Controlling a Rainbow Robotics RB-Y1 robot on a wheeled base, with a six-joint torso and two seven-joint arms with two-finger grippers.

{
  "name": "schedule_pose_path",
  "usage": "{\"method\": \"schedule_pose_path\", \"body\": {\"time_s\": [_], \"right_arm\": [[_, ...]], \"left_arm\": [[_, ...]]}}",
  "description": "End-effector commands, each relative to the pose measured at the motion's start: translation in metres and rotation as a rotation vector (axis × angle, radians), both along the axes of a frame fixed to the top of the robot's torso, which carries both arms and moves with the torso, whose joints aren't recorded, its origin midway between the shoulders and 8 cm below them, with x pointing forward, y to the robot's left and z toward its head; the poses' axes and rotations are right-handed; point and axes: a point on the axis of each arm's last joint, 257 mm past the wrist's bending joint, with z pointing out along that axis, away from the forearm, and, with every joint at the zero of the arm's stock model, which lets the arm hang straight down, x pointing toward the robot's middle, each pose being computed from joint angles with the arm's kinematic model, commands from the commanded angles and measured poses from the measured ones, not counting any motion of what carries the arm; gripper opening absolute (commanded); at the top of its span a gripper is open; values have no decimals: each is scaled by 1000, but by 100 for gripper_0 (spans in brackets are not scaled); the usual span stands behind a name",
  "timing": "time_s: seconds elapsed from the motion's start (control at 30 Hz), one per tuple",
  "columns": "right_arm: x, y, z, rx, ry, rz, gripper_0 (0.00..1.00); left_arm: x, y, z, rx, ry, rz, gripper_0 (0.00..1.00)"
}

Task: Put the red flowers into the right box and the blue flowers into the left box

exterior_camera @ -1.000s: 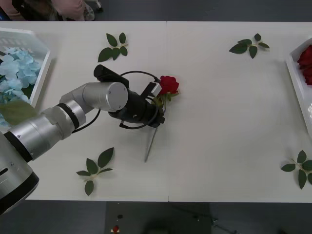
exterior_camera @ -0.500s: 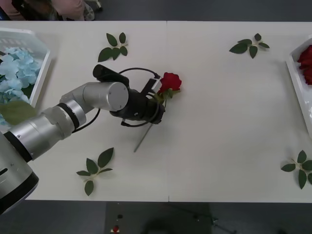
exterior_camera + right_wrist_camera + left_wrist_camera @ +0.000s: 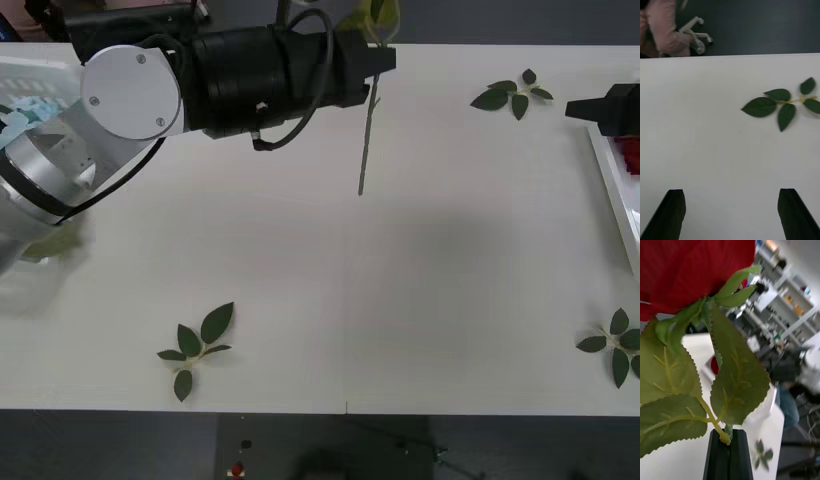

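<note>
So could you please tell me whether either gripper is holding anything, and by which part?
The left gripper is shut on the artificial red rose, pinching its thin green stem just below the leaves. The right gripper is open.

A broad white table (image 3: 400, 280) carries everything, with a seam running down its middle. Loose leaf sprigs lie scattered flat on it: one (image 3: 513, 95) between the two hands near the far edge, one (image 3: 195, 345) well clear of the left hand (image 3: 385, 60) toward the near edge, another (image 3: 615, 345) on the near right. The left box (image 3: 45, 75) and the right box (image 3: 612, 180) sit at opposite ends.
</note>
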Motion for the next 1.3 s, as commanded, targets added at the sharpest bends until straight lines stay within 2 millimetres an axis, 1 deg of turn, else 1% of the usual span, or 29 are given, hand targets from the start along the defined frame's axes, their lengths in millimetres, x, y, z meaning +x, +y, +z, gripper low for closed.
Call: {"method": "schedule_pose_path", "body": {"time_s": [0.03, 0.17, 0.23, 0.3, 0.33, 0.37, 0.4, 0.5, 0.6, 0.63, 0.67, 0.73, 0.77, 0.8, 0.87, 0.9, 0.97, 1.0, 1.03, 1.07, 1.17, 1.2, 1.3], "right_arm": [[-33, 10, 28, 108, -69, 69, 72], [-57, 24, 39, 246, -114, 115, 72], [-70, 31, 42, 268, -140, 150, 72], [-83, 45, 45, 286, -164, 197, 72], [-88, 56, 46, 299, -175, 224, 72], [-90, 63, 48, 307, -186, 241, 72], [-95, 78, 52, 315, -209, 277, 72], [-103, 112, 57, 340, -257, 345, 72], [-117, 157, 64, 371, -318, 431, 72], [-121, 168, 65, 371, -333, 454, 72], [-124, 175, 66, 370, -341, 468, 72], [-136, 203, 70, 366, -371, 525, 72], [-138, 209, 70, 366, -375, 537, 72], [-146, 225, 71, 364, -387, 572, 72], [-152, 240, 72, 369, -394, 604, 72], [-156, 253, 71, 377, -397, 625, 72], [-158, 265, 71, 392, -399, 638, 72], [-159, 275, 68, 402, -397, 646, 72], [-158, 280, 69, 407, -399, 649, 72], [-157, 287, 68, 401, -407, 649, 72], [-149, 301, 69, 386, -431, 636, 72], [-145, 309, 71, 383, -444, 632, 72], [-136, 323, 73, 407, -449, 627, 72]], "left_arm": [[-6, -11, 18, -52, -81, 13, 0], [3, -11, 22, -74, -98, 43, 0], [4, -10, 23, -80, -96, 48, 0], [3, -10, 25, -101, -76, 42, 0], [3, -11, 27, -113, -71, 41, 0], [2, -12, 27, -115, -70, 39, 0], [3, -11, 28, -119, -73, 43, 0], [4, -11, 28, -120, -70, 44, 0], [1, -12, 30, -150, -32, 28, 0], [1, -12, 30, -150, -32, 28, 0], [1, -12, 30, -150, -32, 28, 0], [1, -12, 30, -150, -32, 28, 0], [1, -12, 30, -150, -32, 28, 0], [1, -12, 30, -150, -32, 28, 0], [1, -12, 30, -150, -32, 28, 0], [1, -12, 30, -150, -32, 28, 0], [1, -12, 30, -150, -32, 28, 0], [1, -12, 30, -150, -32, 28, 0], [1, -12, 30, -150, -32, 28, 0], [1, -12, 30, -150, -32, 28, 0], [1, -12, 30, -150, -32, 28, 0], [1, -12, 30, -150, -32, 28, 0], [1, -12, 30, -150, -32, 28, 0]]}}
